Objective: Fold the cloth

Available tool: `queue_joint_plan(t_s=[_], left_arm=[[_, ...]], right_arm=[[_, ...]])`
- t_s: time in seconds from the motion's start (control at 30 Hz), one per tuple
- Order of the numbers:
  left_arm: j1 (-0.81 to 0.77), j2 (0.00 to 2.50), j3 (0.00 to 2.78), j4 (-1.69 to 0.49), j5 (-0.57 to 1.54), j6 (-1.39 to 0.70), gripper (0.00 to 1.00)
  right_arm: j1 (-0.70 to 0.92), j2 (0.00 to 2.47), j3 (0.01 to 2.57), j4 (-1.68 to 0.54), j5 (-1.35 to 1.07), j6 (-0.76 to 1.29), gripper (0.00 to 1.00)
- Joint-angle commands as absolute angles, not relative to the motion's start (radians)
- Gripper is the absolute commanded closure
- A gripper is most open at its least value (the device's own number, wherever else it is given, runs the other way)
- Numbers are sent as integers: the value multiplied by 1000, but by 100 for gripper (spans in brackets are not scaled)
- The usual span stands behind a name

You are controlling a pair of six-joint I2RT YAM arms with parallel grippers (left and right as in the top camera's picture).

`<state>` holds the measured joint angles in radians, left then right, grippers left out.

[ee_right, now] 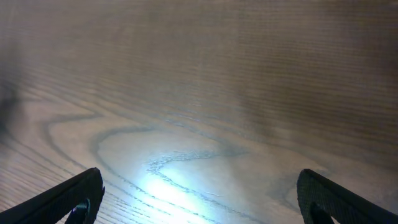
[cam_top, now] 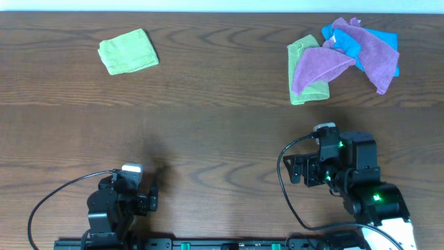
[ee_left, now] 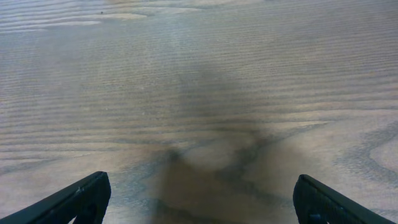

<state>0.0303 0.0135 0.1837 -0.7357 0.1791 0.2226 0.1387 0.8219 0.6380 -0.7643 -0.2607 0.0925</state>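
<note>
A folded green cloth [cam_top: 127, 51] lies flat at the far left of the table. At the far right is a pile of loose cloths: a purple one [cam_top: 319, 65] over a green one [cam_top: 304, 90], a blue one [cam_top: 347, 46] and another purple one [cam_top: 375, 53]. My left gripper [cam_top: 152, 201] sits at the near left edge, open and empty, over bare wood [ee_left: 199, 199]. My right gripper [cam_top: 297, 170] sits at the near right, open and empty, over bare wood [ee_right: 199, 199]. Neither wrist view shows any cloth.
The brown wooden table [cam_top: 222, 132] spans the view. Black cables [cam_top: 284, 173] loop beside both arm bases at the near edge.
</note>
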Motion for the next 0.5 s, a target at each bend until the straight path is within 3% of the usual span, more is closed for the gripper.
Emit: queue_joint_plan(t_s=[0.0, 0.47], left_arm=[[25, 4, 167, -751, 169, 240, 5], [25, 4, 168, -751, 169, 240, 5]], right_arm=[[130, 816, 635, -763, -258, 100, 1], [130, 807, 635, -774, -258, 100, 1]])
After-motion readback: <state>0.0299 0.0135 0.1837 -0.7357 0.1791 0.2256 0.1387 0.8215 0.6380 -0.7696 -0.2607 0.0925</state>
